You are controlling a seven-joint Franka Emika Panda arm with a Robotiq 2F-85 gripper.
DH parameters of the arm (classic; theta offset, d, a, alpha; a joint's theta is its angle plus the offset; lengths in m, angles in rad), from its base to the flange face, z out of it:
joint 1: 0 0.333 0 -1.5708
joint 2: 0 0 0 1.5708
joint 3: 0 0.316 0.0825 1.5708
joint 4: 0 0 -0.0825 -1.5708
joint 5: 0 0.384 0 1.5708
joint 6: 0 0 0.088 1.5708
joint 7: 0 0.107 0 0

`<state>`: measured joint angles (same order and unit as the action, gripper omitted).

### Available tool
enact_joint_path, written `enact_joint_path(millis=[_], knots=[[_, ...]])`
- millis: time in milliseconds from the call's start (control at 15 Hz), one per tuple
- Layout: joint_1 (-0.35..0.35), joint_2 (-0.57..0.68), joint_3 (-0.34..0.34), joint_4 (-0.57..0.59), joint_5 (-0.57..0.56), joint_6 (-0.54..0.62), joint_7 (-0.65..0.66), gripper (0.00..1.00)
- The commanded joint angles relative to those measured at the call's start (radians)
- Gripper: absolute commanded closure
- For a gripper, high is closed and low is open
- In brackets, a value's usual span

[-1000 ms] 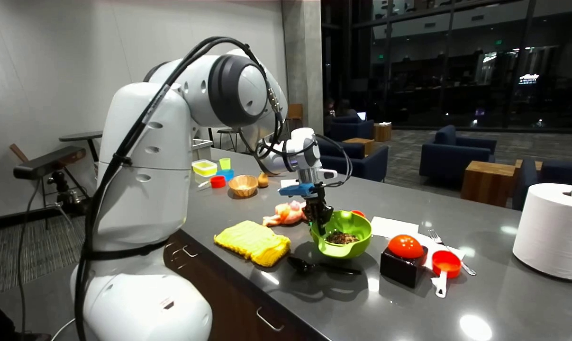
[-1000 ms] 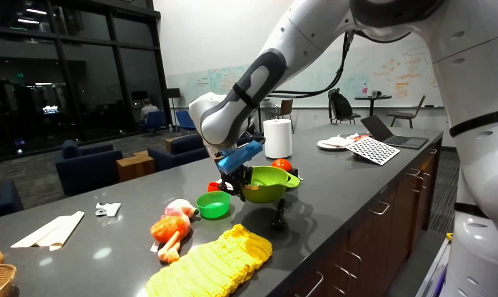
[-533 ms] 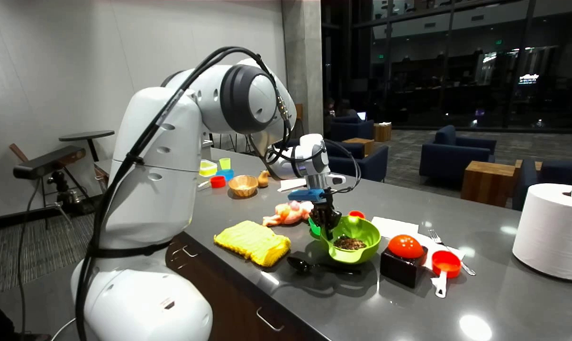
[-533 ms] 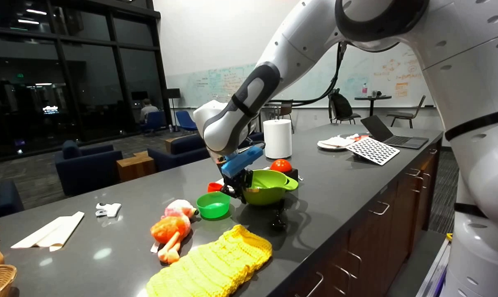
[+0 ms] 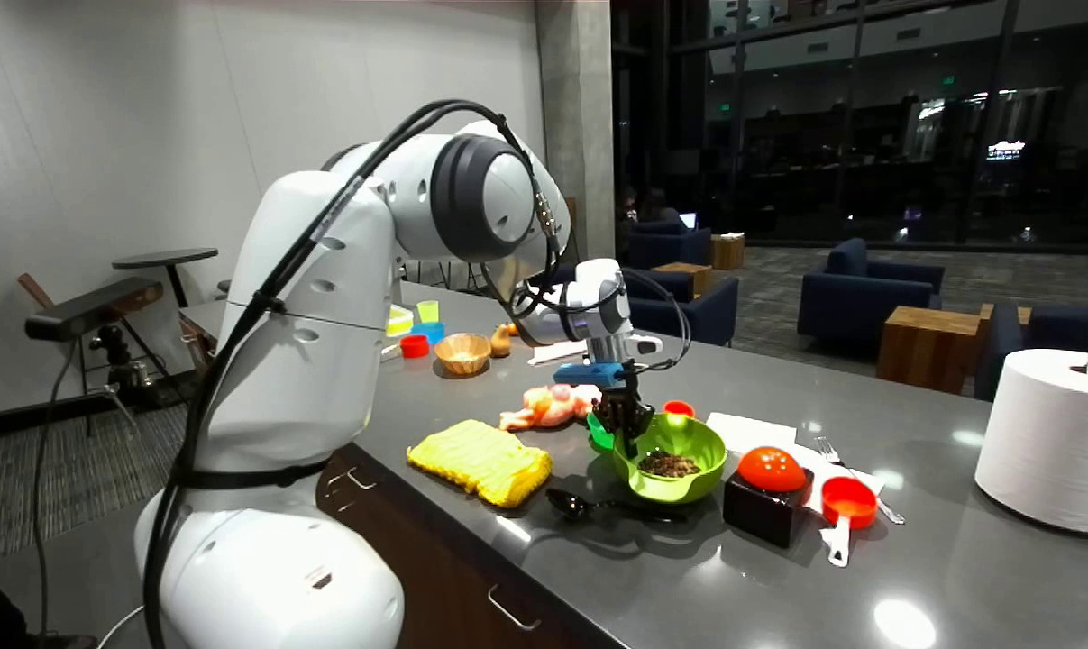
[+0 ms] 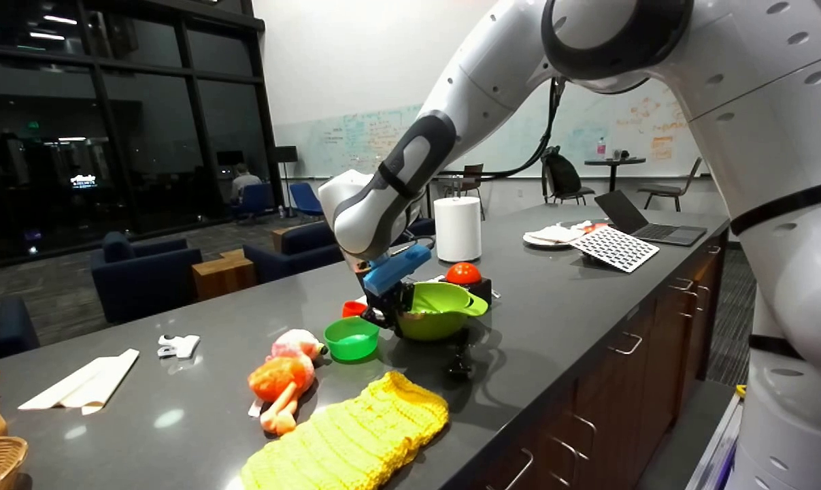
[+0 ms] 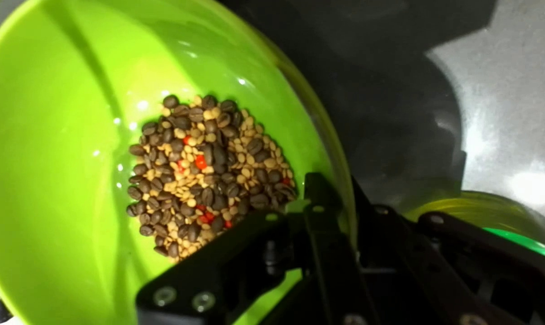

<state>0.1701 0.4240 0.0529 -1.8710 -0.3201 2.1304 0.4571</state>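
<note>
My gripper (image 7: 334,178) is shut on the rim of a lime green bowl (image 7: 51,180), one finger inside the wall and one outside. The bowl holds dark beans, tan lentil-like grains and a few red bits (image 7: 209,180). In both exterior views the gripper (image 5: 632,445) (image 6: 391,327) is at the side of the bowl (image 5: 665,489) (image 6: 432,328), which looks roughly upright and low over the counter. I cannot tell whether its base touches. A small green bowl (image 6: 352,340) stands beside the gripper. A black spoon (image 5: 572,505) lies close to the lime bowl.
A yellow knitted cloth (image 5: 480,464) and a pink-orange plush toy (image 6: 284,381) lie on the near side. A black box with a red dome (image 5: 772,469), a red measuring cup (image 5: 848,500) and a paper towel roll (image 5: 1048,442) stand beyond the bowl.
The gripper, with the bowl in its grasp, has come down and shifted a little to the right in an exterior view. The movement has slowed in the last half second.
</note>
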Motion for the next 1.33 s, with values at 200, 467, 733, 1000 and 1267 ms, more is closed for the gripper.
enact_joint_path(millis=[200,467,733,1000,1267], knots=[[0.012,-0.005,-0.021,0.014,0.02,0.006,-0.025,0.53],[0.014,-0.034,-0.025,-0.001,0.018,0.001,-0.019,0.27],[0.013,-0.085,-0.027,-0.032,0.021,-0.004,-0.003,0.02],[0.005,-0.171,-0.028,-0.084,0.054,-0.037,0.028,0.0],[-0.011,-0.317,-0.033,-0.201,0.096,-0.055,0.105,0.0]])
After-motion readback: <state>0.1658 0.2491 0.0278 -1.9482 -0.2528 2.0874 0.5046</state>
